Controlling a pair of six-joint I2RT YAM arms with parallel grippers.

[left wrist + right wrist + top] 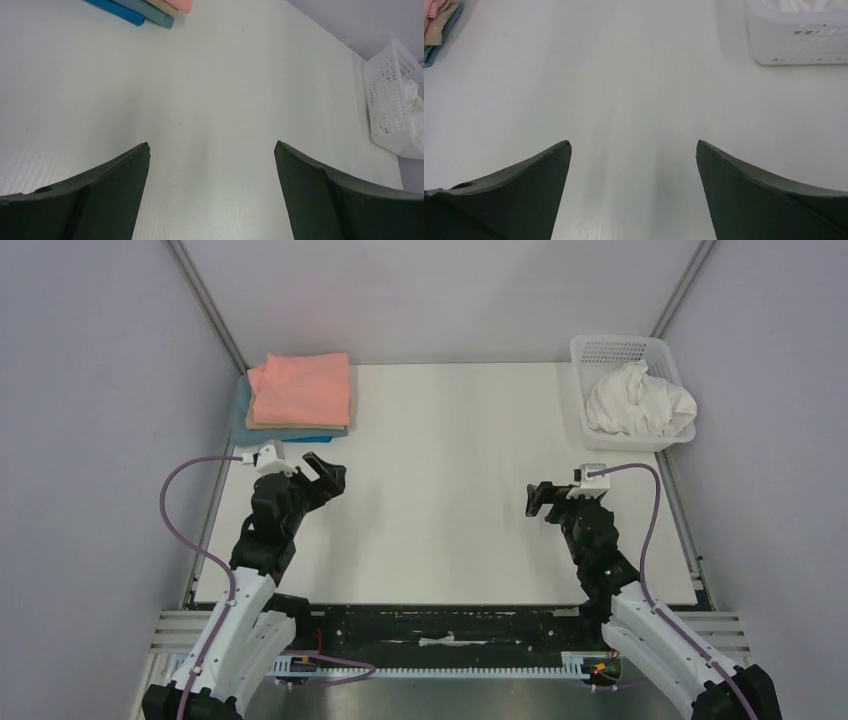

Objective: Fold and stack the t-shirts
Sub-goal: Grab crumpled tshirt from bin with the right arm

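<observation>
Hovering over the white table (440,530), the left gripper (330,476) and the right gripper (533,500) each have their jaws spread wide apart, with nothing between the fingers. The folded stack (300,392) of t-shirts, salmon-pink over tan over blue, lies at the far left corner. The white t-shirt (640,402) sits crumpled inside the basket (612,343) at the far right corner.

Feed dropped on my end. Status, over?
Left gripper, right gripper open, empty. White shirt crumpled in basket. Folded stack far left. Nothing in the way.
</observation>
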